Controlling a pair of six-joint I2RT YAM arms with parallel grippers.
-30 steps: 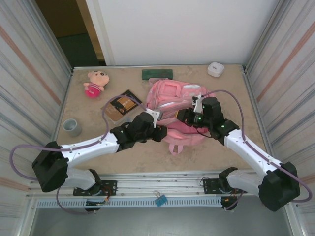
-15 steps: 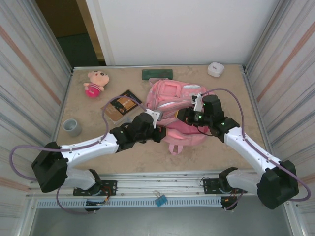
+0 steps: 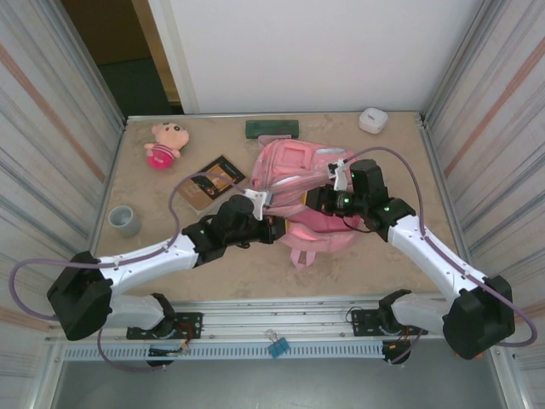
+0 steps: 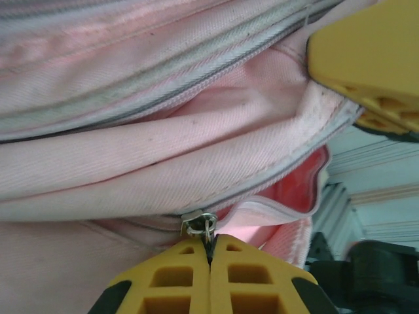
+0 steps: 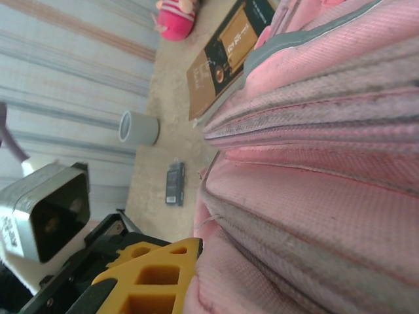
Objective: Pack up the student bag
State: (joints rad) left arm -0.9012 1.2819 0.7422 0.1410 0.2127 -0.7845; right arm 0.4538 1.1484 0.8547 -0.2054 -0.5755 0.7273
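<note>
Since a second ago my left gripper (image 3: 272, 228) has closed fully, and its arm has shifted only slightly. The bag (image 3: 294, 170) lies between my two grippers and stretches away from both toward the far wall.

From overhead the grips are too small to read. My left wrist view makes one plain: my left fingers (image 4: 249, 278) are pressed together on the zip pull (image 4: 200, 224), and just right of them the zip gapes onto red lining. Up and right of them, my right gripper (image 3: 315, 202) has its jaws clamped on the rim of that opening.

My right wrist view adds what lies left of its jaws: a small dark flat thing (image 5: 174, 184) on the table just beside the bag, then a grey cup (image 5: 139, 128), with the doll (image 5: 175, 14) farther off. Overhead, a green box (image 3: 272, 128) and a white case (image 3: 373, 119) sit beyond the bag.
</note>
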